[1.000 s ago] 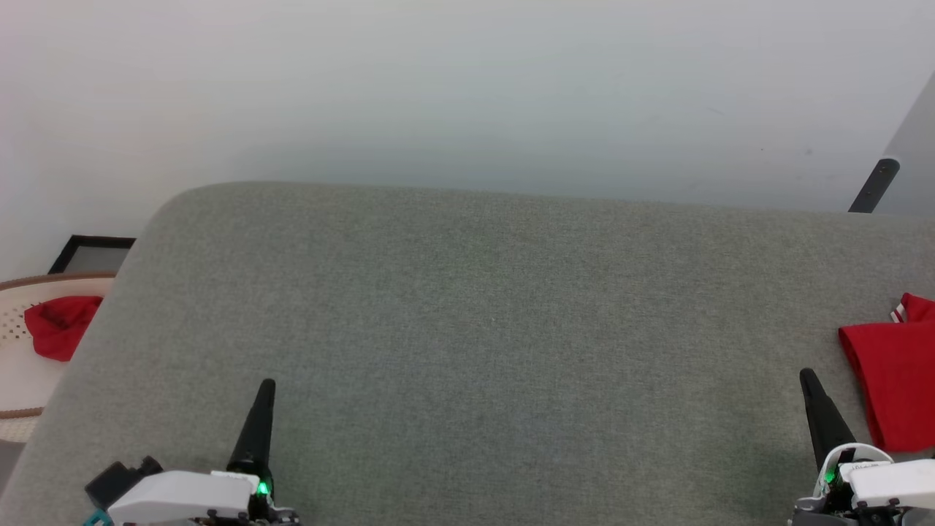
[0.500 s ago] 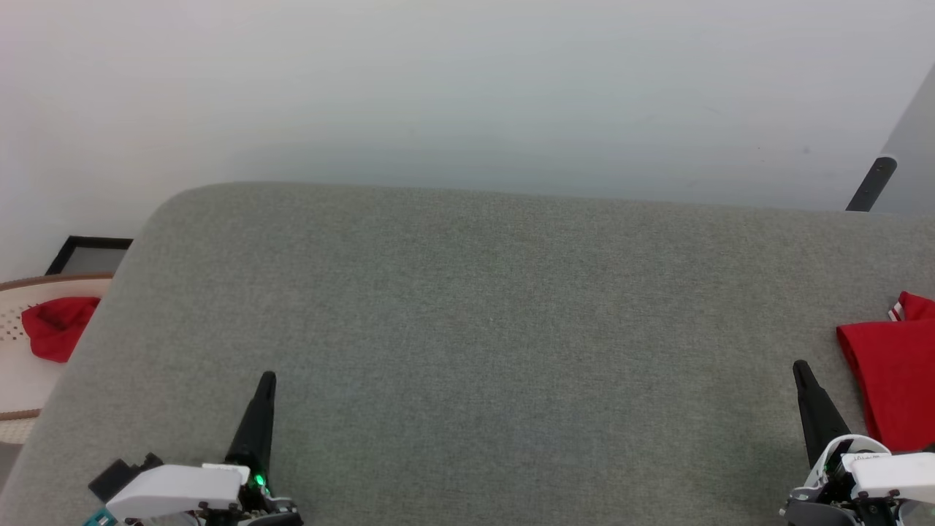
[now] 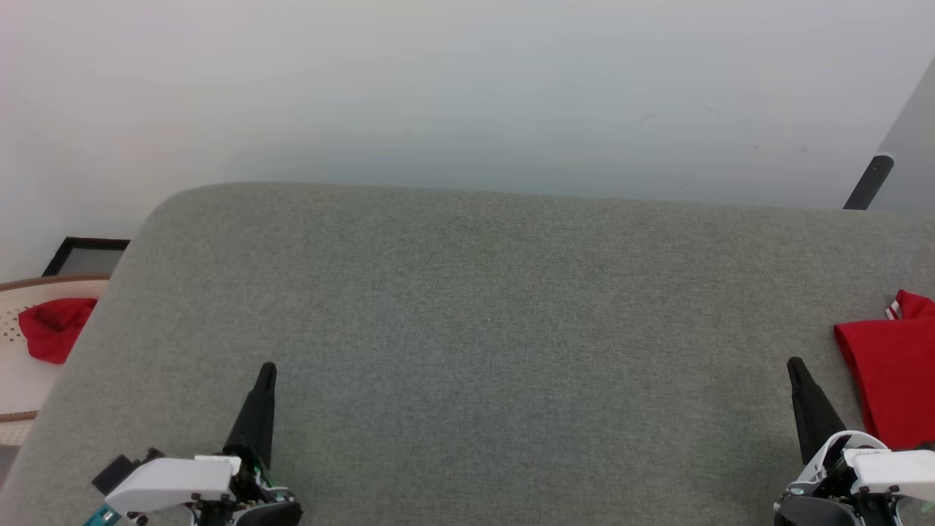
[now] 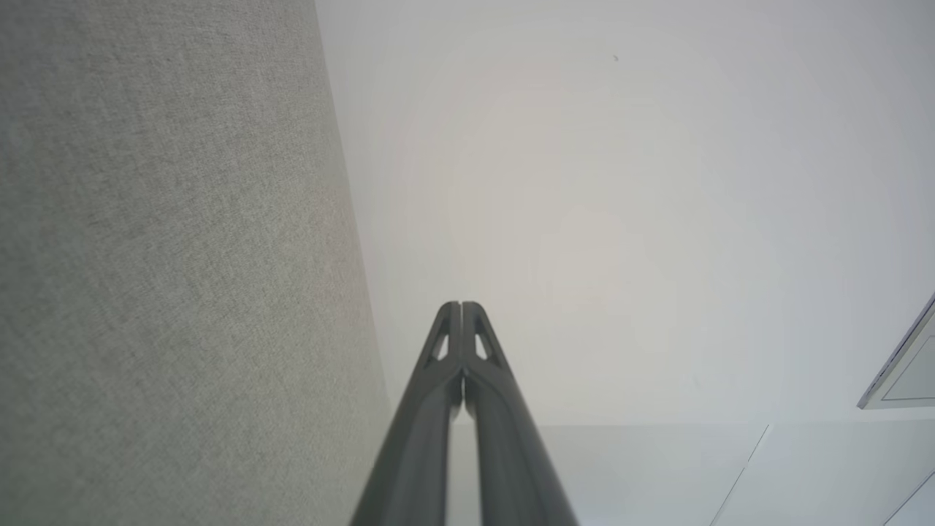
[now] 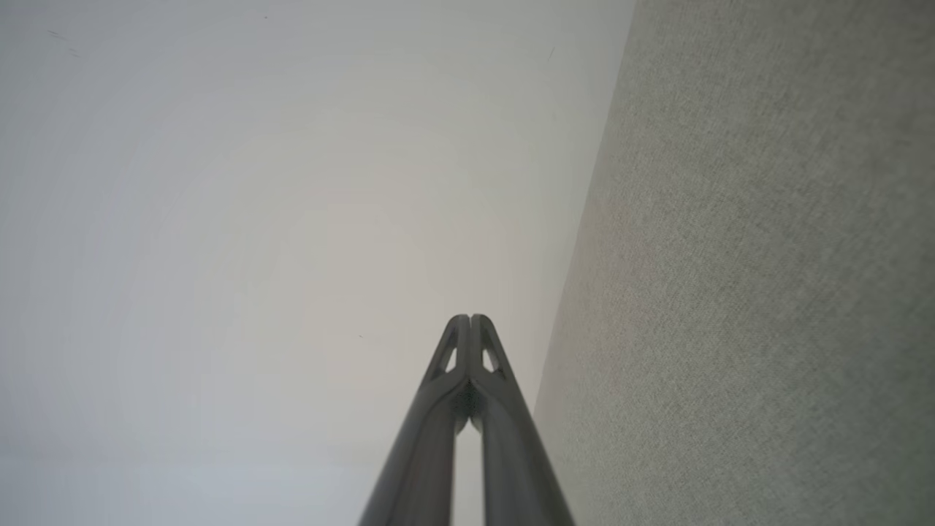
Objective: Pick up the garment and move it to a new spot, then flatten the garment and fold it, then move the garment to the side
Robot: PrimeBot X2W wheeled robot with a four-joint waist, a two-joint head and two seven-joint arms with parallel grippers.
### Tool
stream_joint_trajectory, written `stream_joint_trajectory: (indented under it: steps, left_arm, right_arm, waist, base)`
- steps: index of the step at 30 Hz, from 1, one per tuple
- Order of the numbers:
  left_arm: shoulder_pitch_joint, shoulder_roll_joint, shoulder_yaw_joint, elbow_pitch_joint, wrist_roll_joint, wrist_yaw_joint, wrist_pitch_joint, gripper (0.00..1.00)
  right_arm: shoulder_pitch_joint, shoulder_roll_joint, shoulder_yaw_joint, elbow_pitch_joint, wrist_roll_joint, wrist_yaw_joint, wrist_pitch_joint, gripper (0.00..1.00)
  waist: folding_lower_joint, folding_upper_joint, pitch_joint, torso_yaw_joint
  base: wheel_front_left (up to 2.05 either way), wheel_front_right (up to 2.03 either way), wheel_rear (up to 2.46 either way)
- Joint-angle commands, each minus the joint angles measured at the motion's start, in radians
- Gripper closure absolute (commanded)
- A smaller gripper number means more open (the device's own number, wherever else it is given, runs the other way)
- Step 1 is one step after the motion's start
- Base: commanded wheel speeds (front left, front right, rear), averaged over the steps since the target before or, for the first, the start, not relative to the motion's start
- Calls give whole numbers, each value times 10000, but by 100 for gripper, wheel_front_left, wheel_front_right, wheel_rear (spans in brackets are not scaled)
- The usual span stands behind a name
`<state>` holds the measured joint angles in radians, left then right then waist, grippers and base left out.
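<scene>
Note for you: the garment (image 3: 887,380) lies on the grey padded surface (image 3: 467,292) at its far right, partly cut off by the head view's edge. Its near-left border runs straight and a bit of striped trim shows at the top, so it reads as folded and set aside. I judge the last step done or nearly so.

The right gripper (image 3: 796,369) is just beside that border, apart from the cloth, fingers pressed together and empty. The left gripper (image 3: 266,371) is well apart at the lower left, also pressed together with nothing between. Both point forward over bare surface, which looks like a rest pose.

A separate red cloth (image 3: 55,332) sits in a pale basket (image 3: 18,394) off the left edge. Don't confuse it with the garment.
</scene>
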<state>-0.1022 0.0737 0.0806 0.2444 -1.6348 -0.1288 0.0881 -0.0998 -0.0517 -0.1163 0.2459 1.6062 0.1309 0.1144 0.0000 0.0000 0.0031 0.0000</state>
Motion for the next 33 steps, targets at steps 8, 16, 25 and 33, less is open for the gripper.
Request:
stream_joint_trajectory:
  steps: [8,16,25,33]
  left_arm:
    - [-93,-31,62,16,-23,-34,44,100]
    - [-96,-53,89,19,13,-34,72,100]
    - [-101,-74,116,21,52,-34,92,100]
    - [-104,-89,137,21,69,-34,123,100]
  right_arm:
    - [-122,36,34,9,82,-3,11,100]
    - [-122,36,36,9,82,-3,9,100]
    - [-122,36,37,9,84,-3,8,100]
    - [-122,35,38,9,85,-3,7,100]
  waist:
    - [0,0,0,0]
    - [0,0,0,0]
    - [0,0,0,0]
    - [0,0,0,0]
  base:
    - [0,0,0]
    - [0,0,0]
    - [0,0,0]
    - [0,0,0]
